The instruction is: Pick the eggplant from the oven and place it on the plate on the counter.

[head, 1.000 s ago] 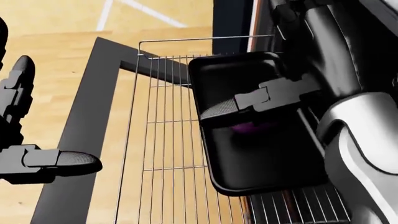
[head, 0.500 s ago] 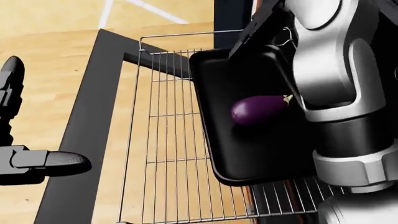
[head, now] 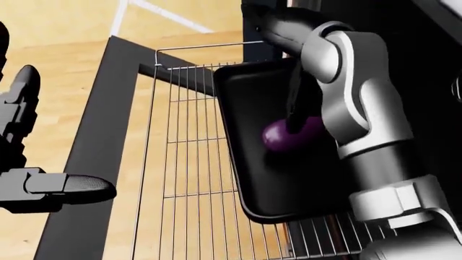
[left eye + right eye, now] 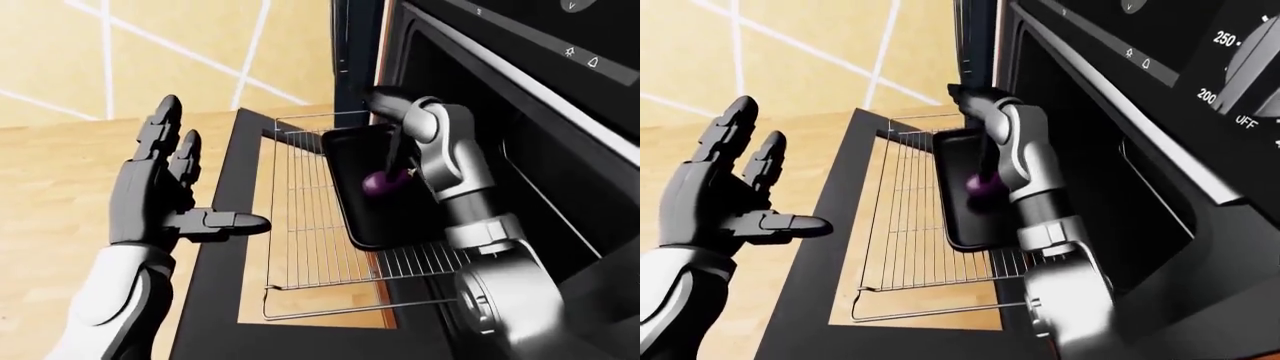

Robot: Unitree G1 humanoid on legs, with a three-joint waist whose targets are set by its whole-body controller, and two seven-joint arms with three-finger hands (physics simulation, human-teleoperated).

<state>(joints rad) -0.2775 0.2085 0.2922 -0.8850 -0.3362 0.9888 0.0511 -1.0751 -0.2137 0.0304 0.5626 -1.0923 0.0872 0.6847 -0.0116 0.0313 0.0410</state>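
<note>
A purple eggplant (image 3: 278,138) lies in a black tray (image 3: 288,189) on the wire rack (image 3: 188,162), which is pulled out over the open oven door (image 3: 93,135). My right arm bends over the tray from the right. Its hand (image 3: 294,125) points straight down, and dark straight fingers (image 3: 294,97) reach the eggplant's top without closing round it. On the left of the left-eye view my left hand (image 4: 200,180) is held up open and empty, apart from the rack. No plate shows in any view.
The dark oven cavity (image 4: 480,127) opens at the right behind the arm, with the control panel and a temperature dial (image 4: 1250,67) above it. Wooden floor (image 4: 50,187) lies left of the door.
Half a second ago the right hand was lifted away and the eggplant lay uncovered. Now its fingers have come down onto the eggplant. The left hand has barely moved.
</note>
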